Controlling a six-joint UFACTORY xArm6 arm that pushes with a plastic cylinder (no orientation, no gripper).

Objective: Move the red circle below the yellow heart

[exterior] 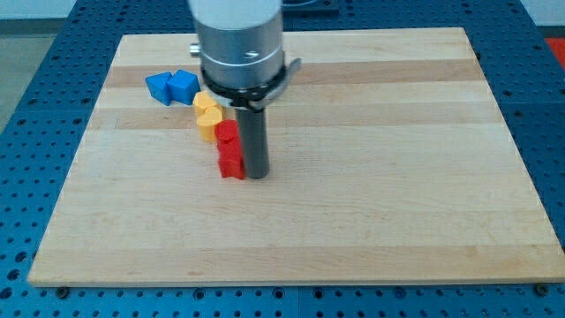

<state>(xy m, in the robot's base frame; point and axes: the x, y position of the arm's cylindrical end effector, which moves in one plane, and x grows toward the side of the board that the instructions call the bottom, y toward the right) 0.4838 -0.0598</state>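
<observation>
My tip (256, 175), a smooth dark rod with no jaws, is beside the lowest red block (229, 149); the yellow heart (207, 114) sits beyond it, up-left.

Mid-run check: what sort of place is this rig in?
Likely a robotics lab bench: a wooden board on a blue perforated table, with my tip beside small blocks like the red circle.

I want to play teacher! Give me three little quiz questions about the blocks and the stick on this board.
1. True or false: my tip is beside the red blocks.
2. Which blocks sit nearest the view's top left? A) blue B) red C) yellow
3. Fill in: the yellow blocks lie between the blue blocks and the ____ blocks.

Key: 1 true, just to their right in the view. 2 A. 3 red.
</observation>
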